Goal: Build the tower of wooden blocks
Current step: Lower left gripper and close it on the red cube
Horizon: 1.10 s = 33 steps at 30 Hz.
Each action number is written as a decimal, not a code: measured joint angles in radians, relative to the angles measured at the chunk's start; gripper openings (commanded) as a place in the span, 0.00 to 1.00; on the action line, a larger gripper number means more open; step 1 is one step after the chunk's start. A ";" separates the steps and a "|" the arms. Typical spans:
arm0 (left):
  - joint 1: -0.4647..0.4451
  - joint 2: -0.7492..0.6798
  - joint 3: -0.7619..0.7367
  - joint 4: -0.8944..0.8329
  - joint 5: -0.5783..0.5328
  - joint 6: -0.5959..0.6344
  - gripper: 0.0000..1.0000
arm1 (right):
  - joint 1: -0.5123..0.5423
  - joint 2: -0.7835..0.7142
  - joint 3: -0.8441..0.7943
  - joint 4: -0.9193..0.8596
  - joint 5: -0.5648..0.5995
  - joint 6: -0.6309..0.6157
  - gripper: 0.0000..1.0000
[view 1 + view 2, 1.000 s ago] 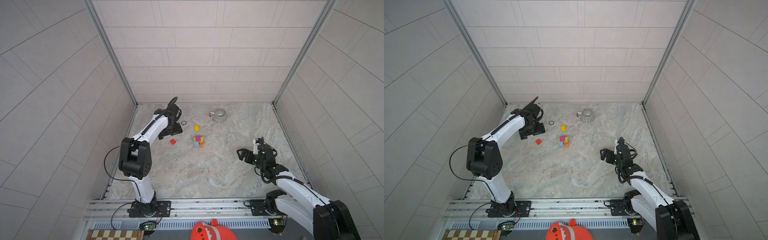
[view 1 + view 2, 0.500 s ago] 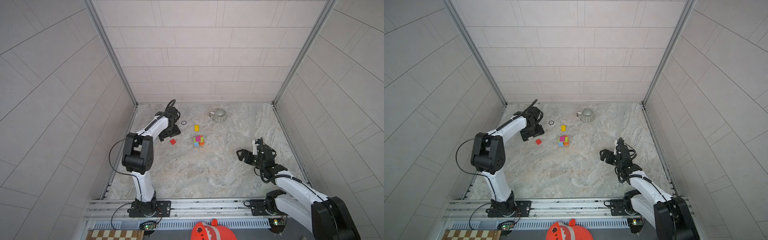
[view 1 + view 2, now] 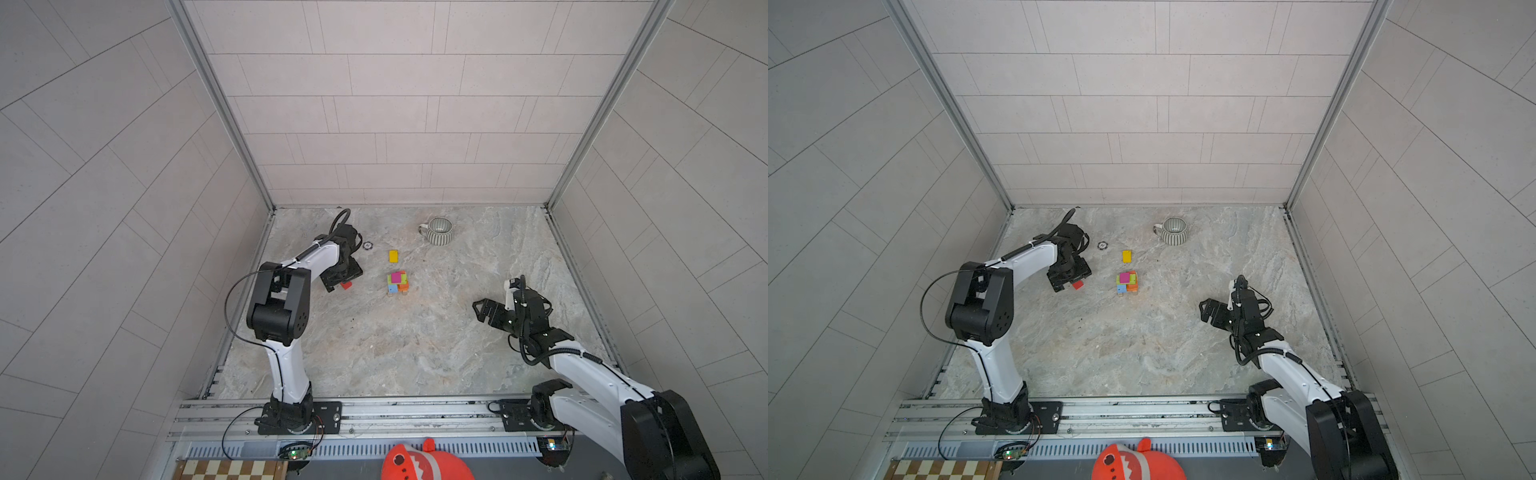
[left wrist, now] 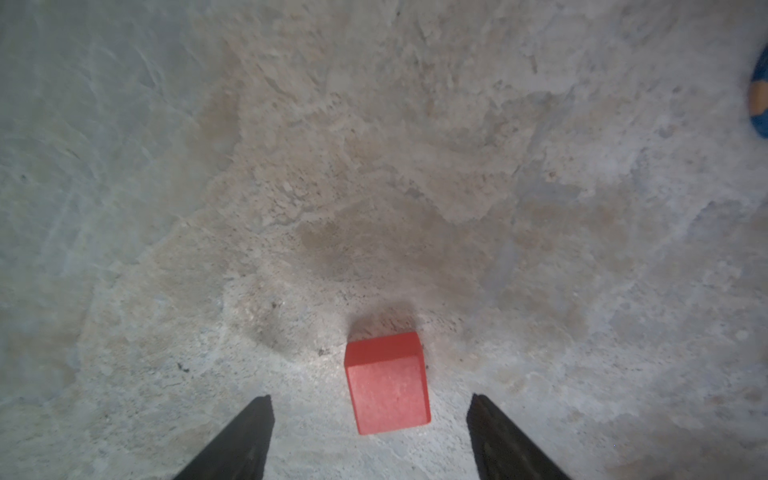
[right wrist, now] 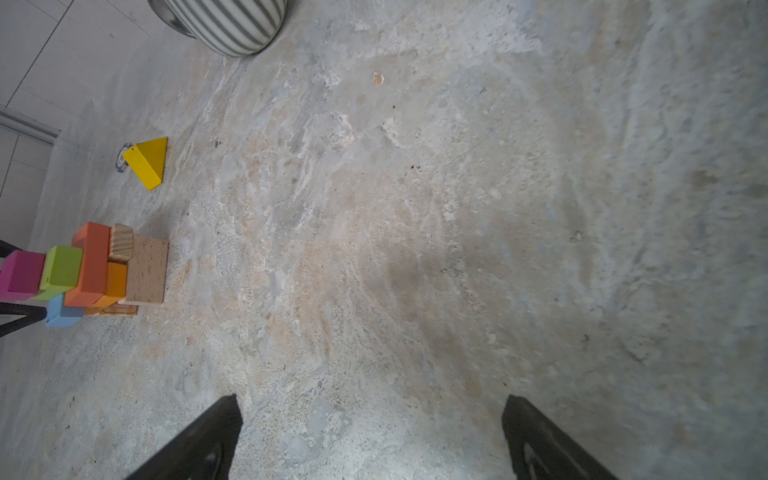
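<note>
Left gripper (image 4: 370, 398) jaws apart, straddling red block (image 4: 388, 388), gap either side. Right gripper (image 5: 370, 401) wide apart, empty.

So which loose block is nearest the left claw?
The red block, lying between the open jaws of the left gripper; the yellow block lies farther off, on its own.

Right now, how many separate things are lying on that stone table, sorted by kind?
Loose blocks: 2 (red block, yellow block)
block tower, part-built: 1
striped mug: 1
metal ring: 1
Total: 5
</note>
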 measured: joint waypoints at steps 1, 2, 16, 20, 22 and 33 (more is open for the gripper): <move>-0.001 0.002 0.000 0.002 0.000 -0.002 0.77 | 0.000 0.001 0.000 0.000 -0.001 0.000 1.00; -0.002 0.007 0.000 0.005 0.000 -0.005 0.75 | 0.000 0.001 0.000 0.000 -0.002 0.000 1.00; -0.004 0.037 0.000 0.031 -0.002 -0.013 0.44 | 0.000 0.001 0.000 0.000 -0.006 0.000 0.99; -0.006 0.037 0.000 0.032 -0.005 -0.003 0.36 | 0.000 0.001 0.000 0.000 -0.007 0.000 1.00; -0.008 0.037 0.002 0.030 -0.006 0.003 0.34 | 0.000 0.001 0.000 0.000 -0.007 0.000 0.99; -0.043 0.008 0.069 -0.063 -0.037 0.071 0.33 | -0.002 -0.002 0.000 0.000 -0.009 0.000 0.99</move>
